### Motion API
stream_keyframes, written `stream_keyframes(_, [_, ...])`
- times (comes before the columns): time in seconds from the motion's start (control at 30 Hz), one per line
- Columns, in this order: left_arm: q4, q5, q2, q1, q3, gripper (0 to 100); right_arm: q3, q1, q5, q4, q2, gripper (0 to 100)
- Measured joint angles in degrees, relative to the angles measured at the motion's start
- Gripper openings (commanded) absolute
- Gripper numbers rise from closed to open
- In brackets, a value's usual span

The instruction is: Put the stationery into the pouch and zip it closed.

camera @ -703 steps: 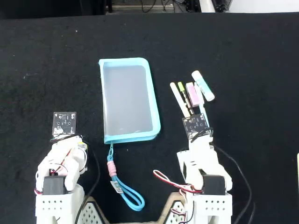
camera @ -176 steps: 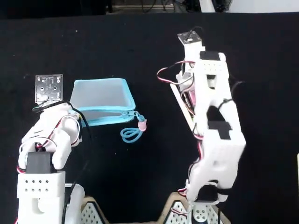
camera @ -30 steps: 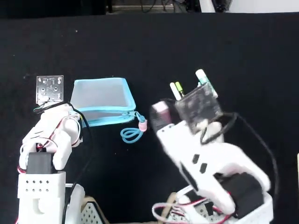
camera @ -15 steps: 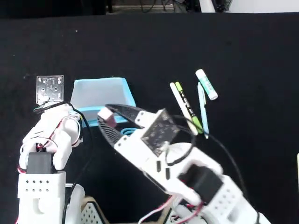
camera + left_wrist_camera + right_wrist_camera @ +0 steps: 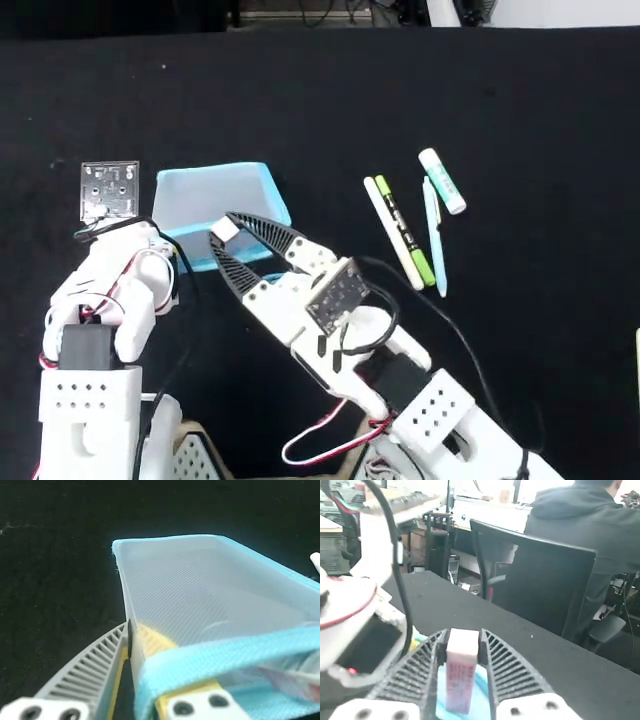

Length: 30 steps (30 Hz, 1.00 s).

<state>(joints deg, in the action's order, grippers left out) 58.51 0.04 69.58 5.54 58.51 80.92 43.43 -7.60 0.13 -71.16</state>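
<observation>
So, barely started, I'd say. The pink block eraser [image 5: 461,672] is clamped in my right fingers [image 5: 226,238], right at the 6 o'clock mouth of the translucent light-blue zip pouch [image 5: 215,190] and not dropped in yet. My left fingers [image 5: 129,645] pinch the pouch's rim around its 7 o'clock corner. The pens and highlighters [image 5: 405,225] lie on the black bench [image 5: 500,100] out at 3 o'clock, and the zip is undone.
</observation>
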Motion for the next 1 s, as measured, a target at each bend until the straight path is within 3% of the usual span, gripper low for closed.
stream_keyframes(0.2, [0.0, 0.0, -0.09, 0.0, 0.0, 3, 0.44, -2.2, 0.0, 0.7, -0.79, 1.2])
stream_keyframes(0.63, [0.0, 0.0, -0.18, -0.09, 0.09, 3, -6.68, -2.2, 0.09, 22.59, -1.14, 1.1])
stream_keyframes(0.83, [0.0, -0.09, -0.18, -0.09, 0.09, 3, -12.66, -2.2, 0.09, 37.45, -1.14, 1.1])
stream_keyframes(1.0, [0.0, -0.09, -0.18, 0.0, 0.09, 3, -11.78, -2.46, -2.02, 42.29, -0.44, 1.1])
